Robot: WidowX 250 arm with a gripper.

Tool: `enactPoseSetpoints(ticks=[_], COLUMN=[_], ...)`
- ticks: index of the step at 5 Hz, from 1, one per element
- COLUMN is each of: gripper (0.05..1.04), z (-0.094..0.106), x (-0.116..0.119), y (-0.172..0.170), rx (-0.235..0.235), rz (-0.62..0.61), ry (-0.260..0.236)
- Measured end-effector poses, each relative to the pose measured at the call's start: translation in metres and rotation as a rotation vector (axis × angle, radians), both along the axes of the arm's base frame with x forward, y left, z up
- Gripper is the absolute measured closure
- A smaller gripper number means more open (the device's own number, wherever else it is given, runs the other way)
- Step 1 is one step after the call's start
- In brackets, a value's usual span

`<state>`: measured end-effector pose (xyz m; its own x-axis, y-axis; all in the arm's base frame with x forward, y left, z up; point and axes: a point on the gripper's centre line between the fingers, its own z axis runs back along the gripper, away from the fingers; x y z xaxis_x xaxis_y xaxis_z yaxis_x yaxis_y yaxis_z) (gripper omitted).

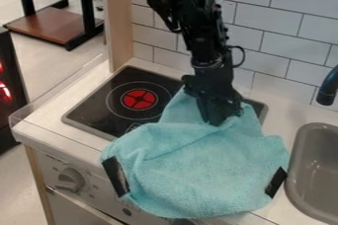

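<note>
Your black two-finger gripper is down against the upper part of the light-blue terry cloth, where the fabric rises in folds around its tip; you cannot tell from here whether it has a grasp or only presses on the cloth. The cloth lies spread over the front of the black glass stovetop with a red burner ring and the white countertop, its lower part draped over the front edge. Check your hold with a small, slow lift before you commit to any longer move: soft fabric like this can slip out if only a shallow fold is caught. Raise it fairly straight, so the folds open evenly and the hanging part does not drag on the silver-grey control knob below the counter lip. Watch the two black patches at the cloth's sides, as they may bend more stiffly than the terry. Toward the right of the view, mind the rim of the grey sink basin, just beside the cloth, and the dark curved faucet; behind the arm, the white tiled wall leaves little depth. The bare stovetop toward the view's left gives you more room, up to the pale wooden post.
</note>
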<state>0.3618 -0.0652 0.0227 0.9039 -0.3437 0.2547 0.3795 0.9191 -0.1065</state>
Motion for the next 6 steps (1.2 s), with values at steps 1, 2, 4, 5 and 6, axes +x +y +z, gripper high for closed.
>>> enactPoseSetpoints(ticks=[1, 2, 4, 5, 6], gripper=[0.59, 0.301, 0.074, 0.085, 0.085], z=[0.016, 0.024, 0.044, 0.07, 0.09], x=[-0.002, -0.009, -0.01, -0.009, -0.012], y=[0.003, -0.005, -0.006, -0.005, -0.002], rx=[0.011, 0.079, 0.076, 0.077, 0.075], rz=[0.031, -0.008, 0.005, 0.021, 0.038], ry=[-0.035, -0.025, -0.055, -0.115, -0.148])
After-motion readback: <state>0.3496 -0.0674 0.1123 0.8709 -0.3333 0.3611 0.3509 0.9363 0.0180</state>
